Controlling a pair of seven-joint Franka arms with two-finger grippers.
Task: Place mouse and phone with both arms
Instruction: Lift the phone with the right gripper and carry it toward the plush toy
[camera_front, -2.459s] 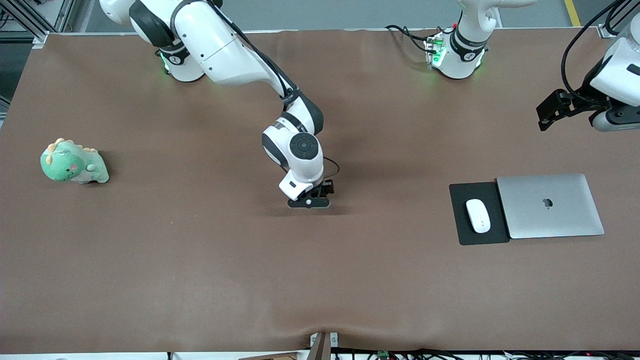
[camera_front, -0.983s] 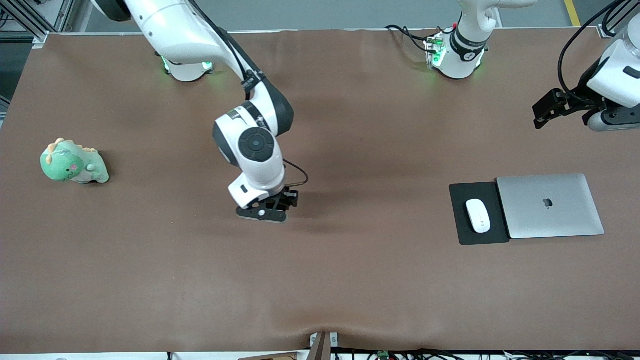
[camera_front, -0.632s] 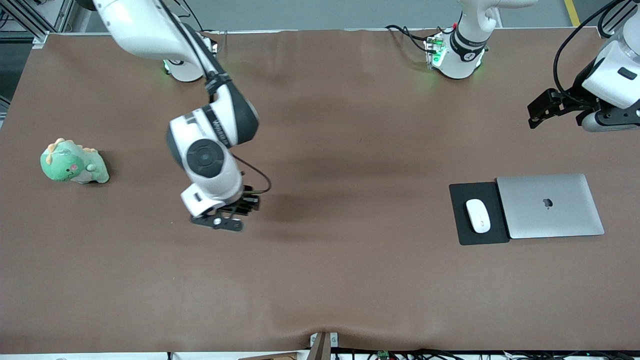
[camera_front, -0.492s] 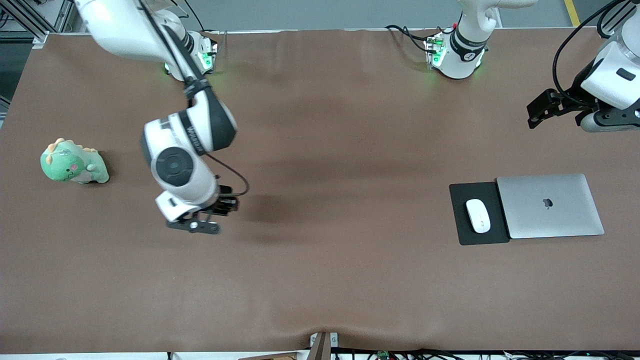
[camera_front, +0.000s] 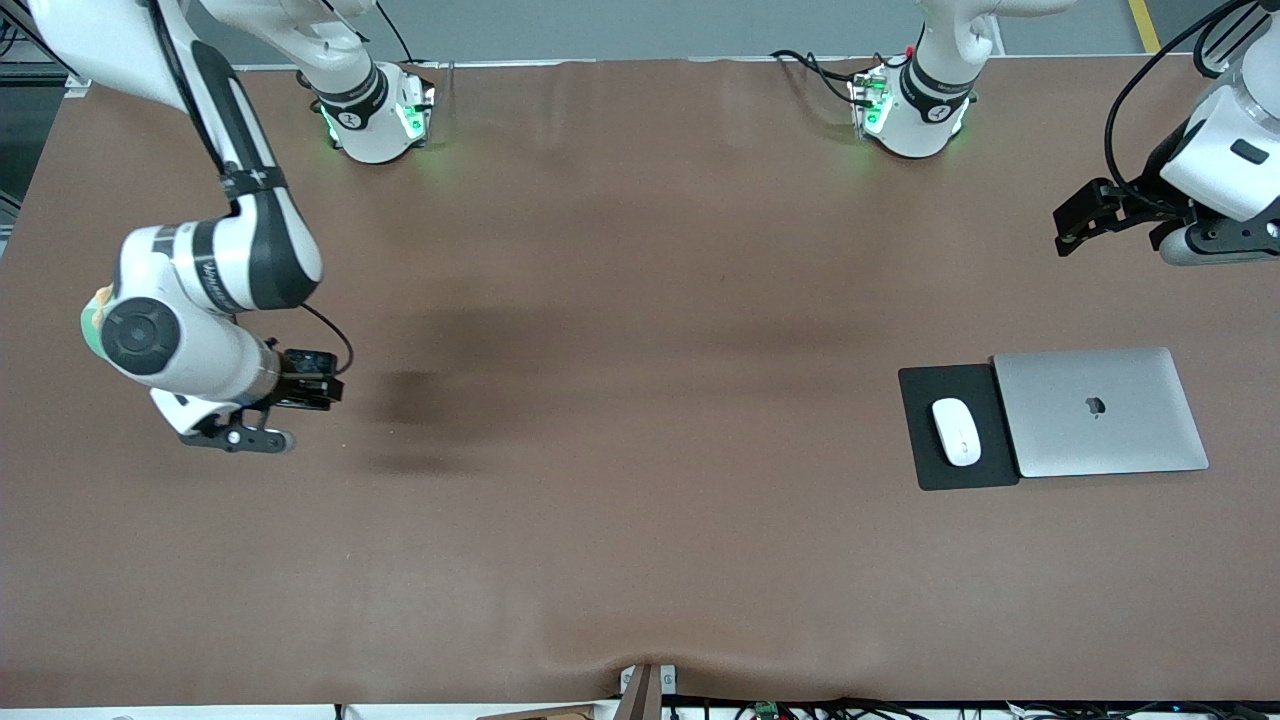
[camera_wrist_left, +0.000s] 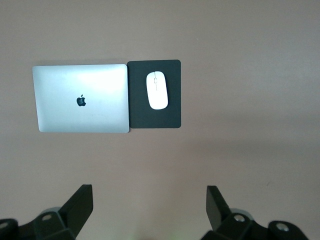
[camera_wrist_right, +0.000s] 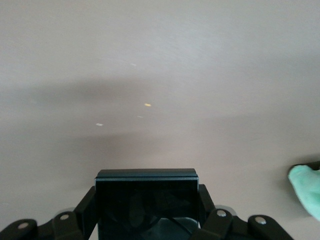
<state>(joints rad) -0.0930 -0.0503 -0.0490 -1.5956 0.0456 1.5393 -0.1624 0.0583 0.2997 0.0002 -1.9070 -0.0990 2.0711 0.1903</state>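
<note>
Sweeps away from the middle of the tabletop (camera_front: 640, 560) and out toward the edge at the right arm's end, with the right tool (camera_front: 238, 438) clenched on the phone (camera_wrist_right: 146, 200) the whole way. Hangs now over bare brown cloth just beside the green plush dinosaur (camera_wrist_right: 306, 190), itself mostly hidden under the arm's wrist from the front camera. Shows the phone as a glossy black slab pinched between the fingers in the right wrist view, clear of the tabletop and not yet set down. Leaves the other half of the job looking finished: the mouse (camera_front: 956, 431) lying on the black mouse pad (camera_front: 925, 470), edge to edge with the closed silver laptop (camera_front: 1100, 411), toward the edge at the left arm's end. Waits there with the left tool (camera_wrist_left: 149, 202) released and holding nothing, fingers spread wide, raised over that end of the tabletop and looking down on the mouse. Points, as a reading of the sweep, to a drop spot for the phone close to the dinosaur, with only a lowering and a release likely left.
</note>
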